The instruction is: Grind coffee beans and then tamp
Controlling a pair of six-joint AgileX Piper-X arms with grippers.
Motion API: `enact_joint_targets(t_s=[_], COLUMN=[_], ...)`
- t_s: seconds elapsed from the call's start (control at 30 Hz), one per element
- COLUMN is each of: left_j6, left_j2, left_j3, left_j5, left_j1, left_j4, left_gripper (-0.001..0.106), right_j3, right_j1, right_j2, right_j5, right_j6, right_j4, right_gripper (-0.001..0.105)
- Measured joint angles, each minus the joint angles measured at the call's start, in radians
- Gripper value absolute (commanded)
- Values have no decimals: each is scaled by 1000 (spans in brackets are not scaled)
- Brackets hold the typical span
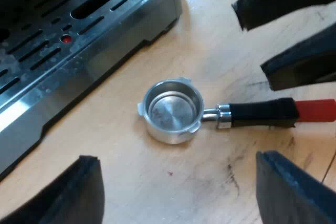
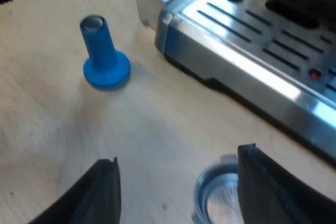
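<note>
Wooden table (image 1: 131, 192), espresso machine (image 1: 63, 35) close by. Left wrist view: the holder (image 1: 173, 109) lies loose on the wood, basket empty, left gripper (image 1: 176, 158) spread wide over it, gripping nothing. Right wrist view: right gripper (image 2: 177, 156) gaping too, empty; blue tamper (image 2: 105, 56) stands upright, untouched. Grinding and tamping both left to do, I'd say.

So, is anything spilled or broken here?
Nothing is spilled or broken. The metal holder lies loose and empty on the table, beside the machine's drip tray, which has a few pale specks. The blue tamper stands upright.
</note>
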Motion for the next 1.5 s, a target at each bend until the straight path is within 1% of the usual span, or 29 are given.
enact_joint_targets(t_s=[0.03,0.07,0.1,0.17,0.23,0.33,0.4,0.43,0.6,0.67,0.77,0.8,0.87,1.0,1.03,1.07,1.1,1.2,1.27,1.33,1.5], left_j6=[-2,-5,-6,-15,-37,-48,-52,-52,-57,-69,-74,-74,-77,-77,-79,-79,-81,-76,-74,-71,-48], left_j2=[0,0,0,0,0,0,0,0,0,0,0,0,0,2,24,31,63,110,145,174,274], left_j3=[-3,-8,-9,-9,-9,-9,-9,-9,-9,-9,-9,-9,-9,-9,-9,-9,-10,-10,-10,-10,-10], left_j5=[-12,-42,-52,-78,-87,-109,-127,-151,-185,-242,-272,-274,-281,-282,-275,-272,-272,-287,-324,-338,-340], left_j1=[0,0,0,0,0,0,0,0,0,8,43,53,99,127,184,193,216,222,222,222,222], left_j4=[1,3,5,7,7,9,9,9,9,9,9,9,9,9,10,10,10,-6,-17,-17,-19], left_gripper=[63,63,63,63,63,63,63,63,63,63,63,63,63,63,63,63,63,63,63,63,63], right_j3=[21,47,55,84,87,87,87,87,87,87,87,87,87,87,87,87,87,87,87,87,87], right_j1=[0,0,0,0,0,0,0,0,0,0,0,0,0,0,0,0,0,0,0,0,0], right_j2=[0,0,0,11,31,74,111,127,180,215,230,231,231,231,231,231,231,231,231,231,231], right_j5=[-10,-12,-12,-14,-17,-18,-18,-18,-21,-65,-81,-81,-82,-85,-85,-85,-85,-85,-85,-85,-85], right_j6=[-30,-55,-62,-81,-86,-120,-125,-125,-125,-125,-127,-127,-127,-129,-129,-131,-131,-131,-131,-131,-131], right_j4=[-52,-97,-109,-133,-149,-208,-260,-291,-366,-404,-425,-425,-432,-439,-441,-446,-447,-446,-446,-446,-446], right_gripper=[51,51,52,58,63,63,63,63,63,63,63,63,63,63,63,63,63,63,63,63,63])
